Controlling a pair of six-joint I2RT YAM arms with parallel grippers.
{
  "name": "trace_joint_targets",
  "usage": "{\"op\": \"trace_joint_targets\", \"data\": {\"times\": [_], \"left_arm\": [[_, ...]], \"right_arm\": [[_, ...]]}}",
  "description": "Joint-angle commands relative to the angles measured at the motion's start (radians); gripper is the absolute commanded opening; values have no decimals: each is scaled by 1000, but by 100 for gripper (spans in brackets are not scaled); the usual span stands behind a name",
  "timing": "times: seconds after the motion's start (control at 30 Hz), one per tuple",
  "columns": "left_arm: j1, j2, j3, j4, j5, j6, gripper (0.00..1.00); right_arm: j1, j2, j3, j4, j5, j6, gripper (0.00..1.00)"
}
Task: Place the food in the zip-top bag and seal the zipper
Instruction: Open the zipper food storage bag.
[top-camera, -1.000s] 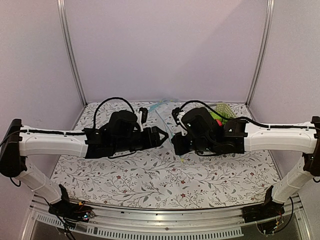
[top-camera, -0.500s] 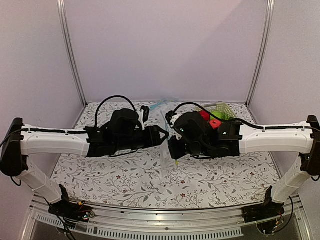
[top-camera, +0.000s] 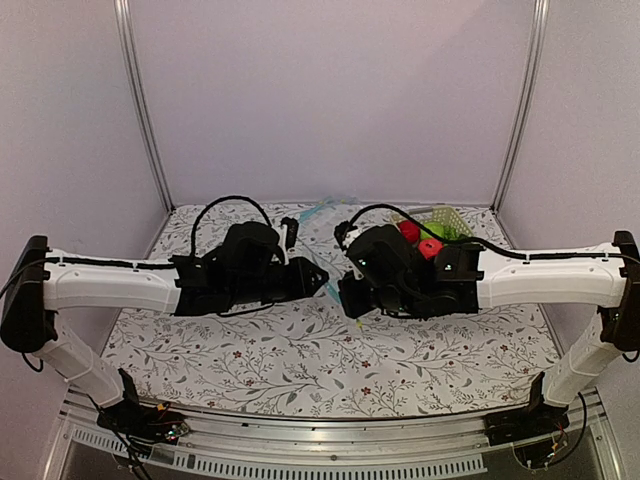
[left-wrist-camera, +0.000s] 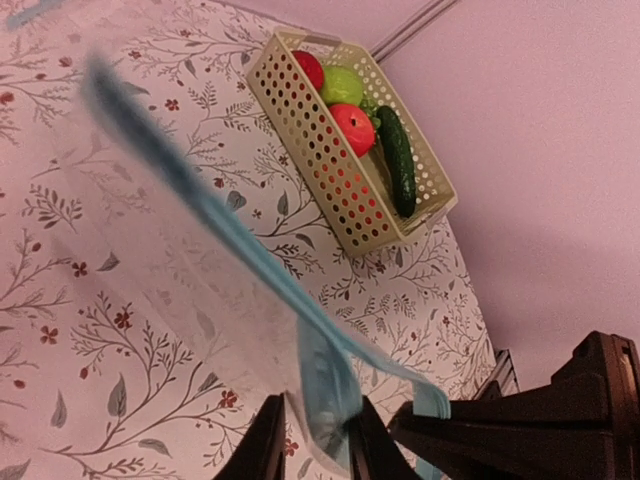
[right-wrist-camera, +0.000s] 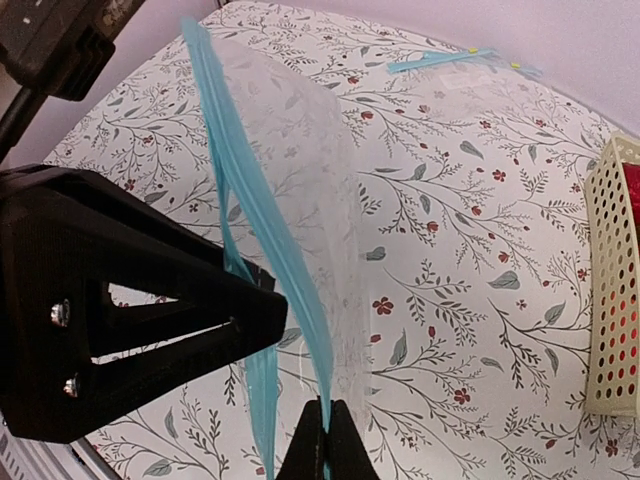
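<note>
Food lies in the basket; right tool pinches zipper, left tool straddles it.

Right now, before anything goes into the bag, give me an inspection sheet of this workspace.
Surface: table covered by a floral cloth.
Job's things: zip-top bag held up above the cloth between both arms, nothing seen inside; red fruit, orange-red piece and cucumber lie in the basket.
Clutter: green apple in the same basket; second clear bag lying at the far edge.
Tools: right tool shut on the zipper; left tool has its jaws narrow around a fold of that strip, a firm pinch cannot be told.
Cables: a black cable arches over each wrist.
Surroundings: plain pale walls, metal posts.
</note>
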Motion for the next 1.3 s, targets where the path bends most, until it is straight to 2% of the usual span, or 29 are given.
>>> {"op": "trace_joint_targets", "data": {"times": [0.0,0.23,0.33,0.53,0.9,1.0,1.13,1.27], "left_arm": [[13,-32,-43,-39,-15,-11,14],[22,-70,-83,-31,1,-25,0],[31,-91,-79,-67,18,-10,0],[48,-165,-102,-177,17,12,0],[62,-213,-128,-182,26,16,0],[63,-214,-128,-171,34,29,0],[63,-173,-74,-159,150,113,0],[62,-114,21,-212,218,183,0]], "right_arm": [[10,13,27,-35,56,25,0],[9,26,48,-93,126,73,0],[-1,37,59,-136,169,123,0],[-62,13,18,-139,141,250,0],[-127,-22,-64,-53,28,351,0],[-128,-55,-96,-10,11,338,9],[-128,-88,-113,70,-94,228,29],[-129,-115,-103,80,-211,116,50]]}}
